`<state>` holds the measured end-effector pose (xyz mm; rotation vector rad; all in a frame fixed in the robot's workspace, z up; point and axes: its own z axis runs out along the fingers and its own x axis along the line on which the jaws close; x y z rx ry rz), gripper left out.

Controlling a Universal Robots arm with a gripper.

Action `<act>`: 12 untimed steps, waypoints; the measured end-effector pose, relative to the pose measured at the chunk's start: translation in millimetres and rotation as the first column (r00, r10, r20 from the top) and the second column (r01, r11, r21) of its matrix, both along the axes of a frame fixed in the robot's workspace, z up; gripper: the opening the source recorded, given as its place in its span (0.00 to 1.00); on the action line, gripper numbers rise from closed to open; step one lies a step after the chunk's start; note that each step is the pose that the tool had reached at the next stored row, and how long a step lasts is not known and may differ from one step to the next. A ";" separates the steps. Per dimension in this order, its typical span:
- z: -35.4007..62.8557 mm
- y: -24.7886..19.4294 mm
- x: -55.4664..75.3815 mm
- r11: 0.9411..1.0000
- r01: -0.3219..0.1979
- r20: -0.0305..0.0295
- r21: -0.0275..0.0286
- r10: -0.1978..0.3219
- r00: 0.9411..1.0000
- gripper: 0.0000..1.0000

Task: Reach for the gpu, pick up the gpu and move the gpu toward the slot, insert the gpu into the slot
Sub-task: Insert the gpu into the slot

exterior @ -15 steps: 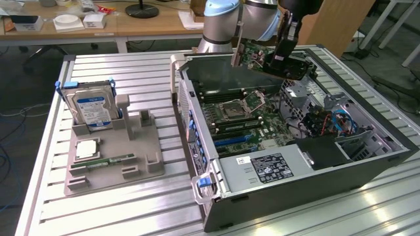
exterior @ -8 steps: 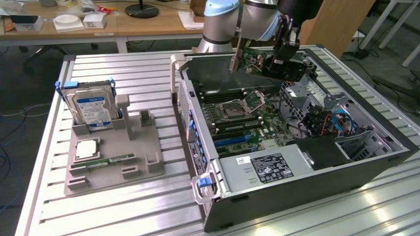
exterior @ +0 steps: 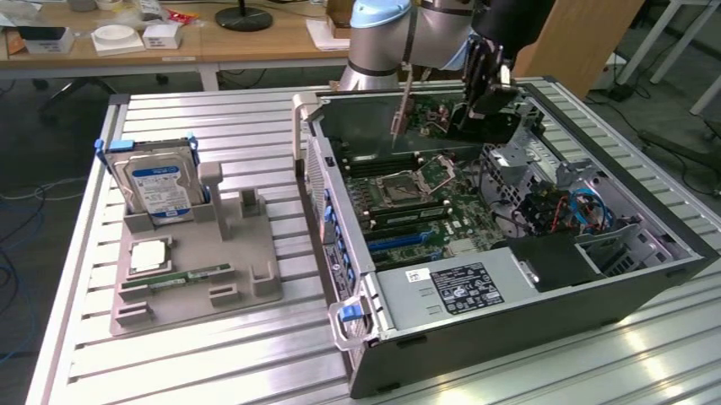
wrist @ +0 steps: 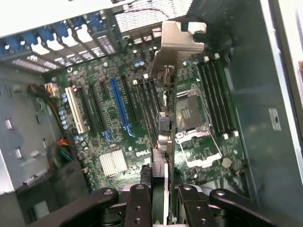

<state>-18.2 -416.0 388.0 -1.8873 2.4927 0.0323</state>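
The gpu (exterior: 428, 108) hangs on edge over the far end of the open computer case (exterior: 541, 316), above the motherboard. My gripper (exterior: 468, 118) is shut on it. In the wrist view the gpu (wrist: 166, 142) appears edge-on, running from my fingers (wrist: 139, 205) out to its pale metal bracket (wrist: 179, 42). The card sits over the area between the processor socket (wrist: 191, 113) and the expansion slots. The long blue slot (wrist: 119, 106) lies beside the card, apart from it; blue slots (exterior: 400, 240) also show on the board in the exterior view.
A grey fixture (exterior: 197, 291) on the exterior view's left holds a silver hard drive (exterior: 161, 187), a green memory stick (exterior: 186, 276) and a small square chip (exterior: 149, 256). Inside the case are the power supply (exterior: 457, 287), drive cage and cables (exterior: 580, 211).
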 end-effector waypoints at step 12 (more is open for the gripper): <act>-17.3 0.0 0.0 0.979 -0.203 0.001 0.000 0.203 0.979 0.27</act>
